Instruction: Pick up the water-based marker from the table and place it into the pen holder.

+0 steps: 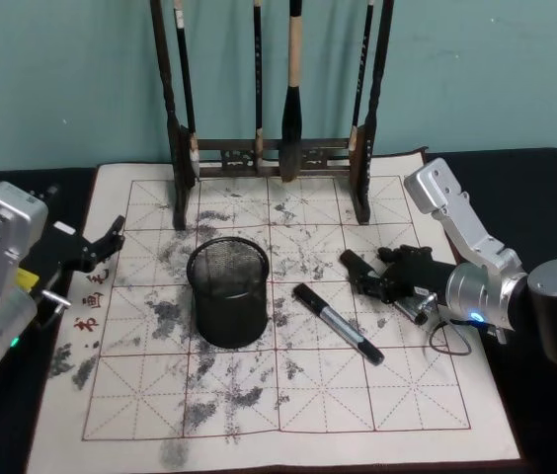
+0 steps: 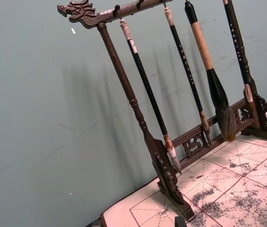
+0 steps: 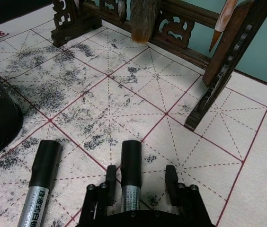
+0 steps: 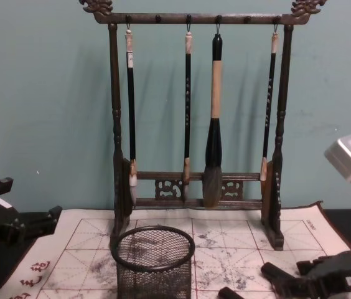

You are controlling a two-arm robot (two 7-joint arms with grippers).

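right hand (image 3: 141,171): low over the mat (image 1: 288,405), right side of the counter (image 1: 555,197); spread open, clamped on nothing.
right marker (image 3: 130,161): flat on the mat, lying between the right hand's fingers (image 3: 171,177); black cap end sticks out past the fingertips; 1 finger just beside the barrel, the other apart from it with bare mat between.
left marker (image 1: 338,324): flat on the mat, diagonal, between the pen holder and the right hand; outside the fingers, beside the right marker and roughly parallel to it.
pen holder (image 1: 227,291): upright mid-mat, black mesh, left of both markers; near the left marker, not touching.
left hand (image 1: 109,245): at the mat's left edge, fingers apart, well apart from both markers.
brush rack (image 4: 194,18): upright at the mat's far edge, 4 brushes hanging.
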